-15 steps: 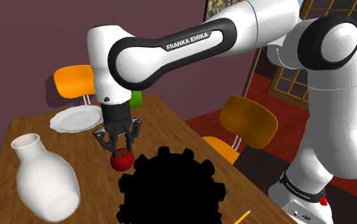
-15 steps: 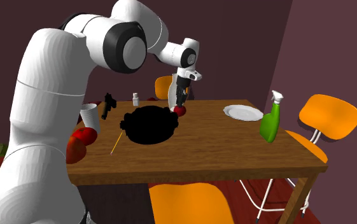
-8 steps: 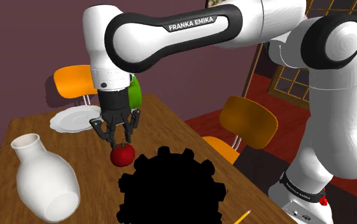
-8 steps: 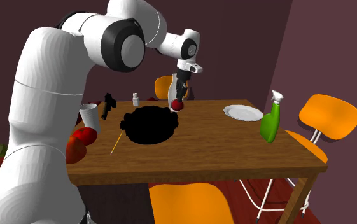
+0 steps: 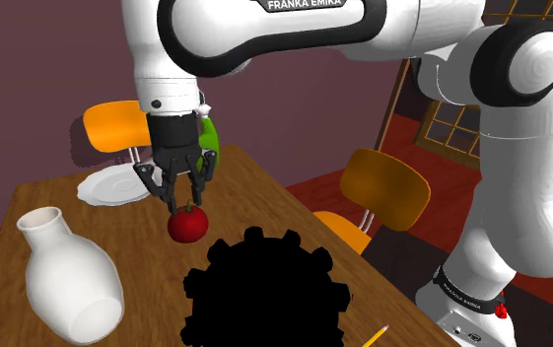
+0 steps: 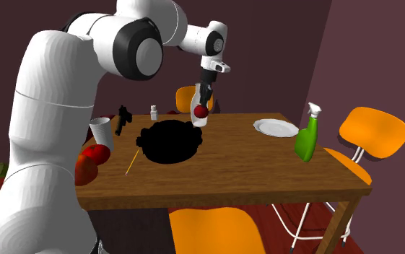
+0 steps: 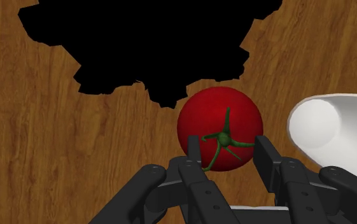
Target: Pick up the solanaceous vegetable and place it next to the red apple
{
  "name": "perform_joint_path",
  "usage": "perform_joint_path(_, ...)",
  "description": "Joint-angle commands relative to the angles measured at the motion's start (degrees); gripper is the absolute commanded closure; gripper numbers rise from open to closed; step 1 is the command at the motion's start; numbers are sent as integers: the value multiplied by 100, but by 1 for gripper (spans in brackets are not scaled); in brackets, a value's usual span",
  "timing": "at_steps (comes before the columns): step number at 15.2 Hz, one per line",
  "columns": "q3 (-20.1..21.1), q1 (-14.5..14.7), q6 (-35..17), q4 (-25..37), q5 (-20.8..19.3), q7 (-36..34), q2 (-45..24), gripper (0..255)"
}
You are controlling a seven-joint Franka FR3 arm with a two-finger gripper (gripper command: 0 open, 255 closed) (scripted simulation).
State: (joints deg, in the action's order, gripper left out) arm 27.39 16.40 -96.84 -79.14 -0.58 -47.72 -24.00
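A red tomato [image 5: 189, 226] with a green stalk hangs above the wooden table [image 5: 136, 246], clasped at its top by my black gripper [image 5: 180, 202]. In the wrist view the tomato [image 7: 218, 127] sits between the two fingers of the gripper [image 7: 228, 145], which press on its sides. In the second exterior view, the gripper [image 6: 203, 103] holds the tomato [image 6: 201, 112] a little above the far side of the table. The red apple [image 6: 92, 160] lies at the near left corner of the table in that view, beside the arm's base.
A flat black gear-shaped thing [image 5: 264, 291] lies below and beside the tomato. A white vase [image 5: 67, 281] stands close by. Farther off are a white plate [image 5: 116, 183], a green spray bottle [image 6: 307, 137], a white cup [image 6: 101, 131], a pencil [image 6: 131, 162] and orange chairs [image 5: 382, 187].
The gripper has risen straight up with the tomato in it, lifting the tomato off the table. Nothing else has moved.
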Motion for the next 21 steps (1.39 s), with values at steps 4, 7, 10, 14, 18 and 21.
perform_joint_path(4,11,42,410,437,-10,-45,-23,255)
perform_joint_path(7,16,81,662,733,-28,-78,-66,255)
perform_joint_path(10,57,24,639,465,74,-96,198,255)
perform_joint_path(14,186,-197,190,-942,532,-61,1253,255)
perform_joint_path(18,259,-272,-70,-2048,1005,7,2213,255)
perform_joint_path(21,284,-247,-169,-2749,1357,56,2900,255)
